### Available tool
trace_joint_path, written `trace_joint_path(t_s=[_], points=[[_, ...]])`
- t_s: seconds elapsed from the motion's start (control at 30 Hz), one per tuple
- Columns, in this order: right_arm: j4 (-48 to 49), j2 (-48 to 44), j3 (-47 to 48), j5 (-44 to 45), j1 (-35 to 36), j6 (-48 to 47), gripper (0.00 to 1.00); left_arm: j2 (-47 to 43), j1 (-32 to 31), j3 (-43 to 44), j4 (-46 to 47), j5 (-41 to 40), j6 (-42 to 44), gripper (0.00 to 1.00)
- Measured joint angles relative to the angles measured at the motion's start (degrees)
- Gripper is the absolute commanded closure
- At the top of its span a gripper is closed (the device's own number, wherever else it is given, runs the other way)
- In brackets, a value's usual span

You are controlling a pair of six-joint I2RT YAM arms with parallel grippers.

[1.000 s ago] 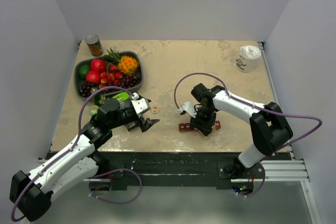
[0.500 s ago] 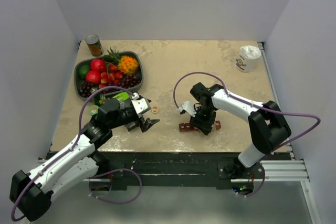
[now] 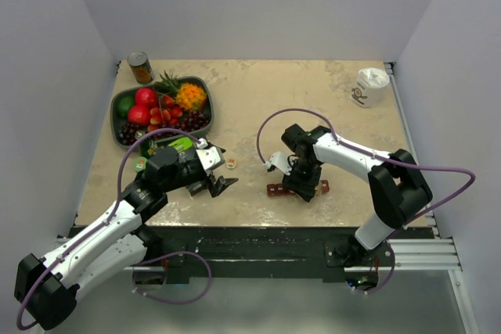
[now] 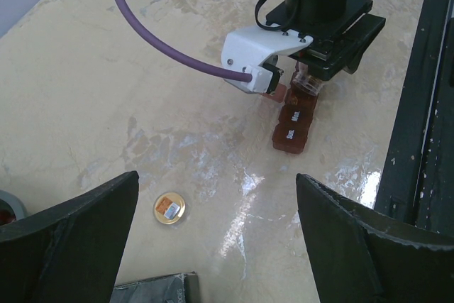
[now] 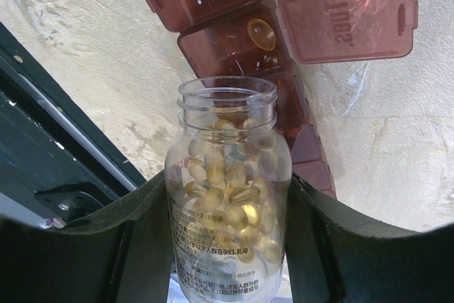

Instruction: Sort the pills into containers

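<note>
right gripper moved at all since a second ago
Hardly: the right gripper, holding the pill bottle, has stayed practically in place over the containers, which lie still.

Top view: bright, even, diffuse light, only soft shadows on the table [image 3: 313,91], sharp throughout. Left wrist cam: glare streak on table just below centre, twd 6 o'clock. Left fingers [image 4: 64,232] dark & soft at 7 & 4 o'clock. Right wrist cam: bottle [image 5: 227,196] sharp w/ small highlights on glass. Table near washed out at 3 o'clock. Right fingers [image 5: 340,246] dark, blurred at 8 & 4 o'clock.
</note>
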Motion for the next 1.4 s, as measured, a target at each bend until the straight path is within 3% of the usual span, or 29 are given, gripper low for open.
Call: trace_joint_path(t_s=[1.4], points=[[-0.81, 0.76, 1.01, 3.43, 3.06, 0.39, 0.88, 0.02, 0.00, 0.00, 0.00, 0.09, 0.00, 0.04]])
